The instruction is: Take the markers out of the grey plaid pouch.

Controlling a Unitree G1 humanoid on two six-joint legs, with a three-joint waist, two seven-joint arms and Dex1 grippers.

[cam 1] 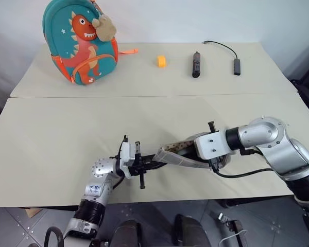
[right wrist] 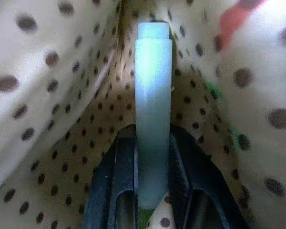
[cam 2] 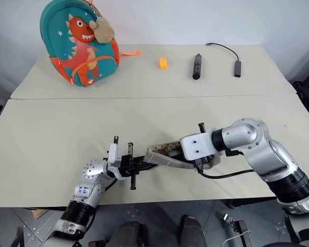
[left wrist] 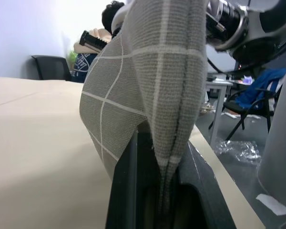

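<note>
At the near edge of the tabletop point(cam 1: 51, 149), the grey plaid pouch point(cam 1: 177, 154) is held raised between the two arms, its closed end clamped in the left end effector point(cam 1: 144, 164), whose fingers point(left wrist: 128, 191) are seen in the left wrist view pinched shut on a fold of the grey checked fabric. At the pouch's open mouth, the right end effector point(cam 1: 212, 163) is pushed in among the cream, dark-dotted lining, and in the right wrist view its fingers point(right wrist: 119, 181) are closed on a pale blue-green marker point(right wrist: 153, 109), which stands up between them inside the pouch. A patch of red point(right wrist: 233, 19) is glimpsed at the edge of the lining; it may be the second marker, though this cannot be told for certain. The step in hand is judged to be the withdrawal of the first marker: it has been gripped but is not yet out. For the next move, the grip on the marker would need to be kept firm while the right end effector is drawn back along the line of the pouch's opening, with the pouch held taut by the left so that the lining is not dragged out as well. Farther back, a small orange block point(cam 1: 161, 61), a black stick-shaped device point(cam 1: 196, 64) and a black cabled adapter point(cam 1: 237, 66) lie untouched, with a teal dinosaur backpack point(cam 1: 80, 43) standing at the far left.
</note>
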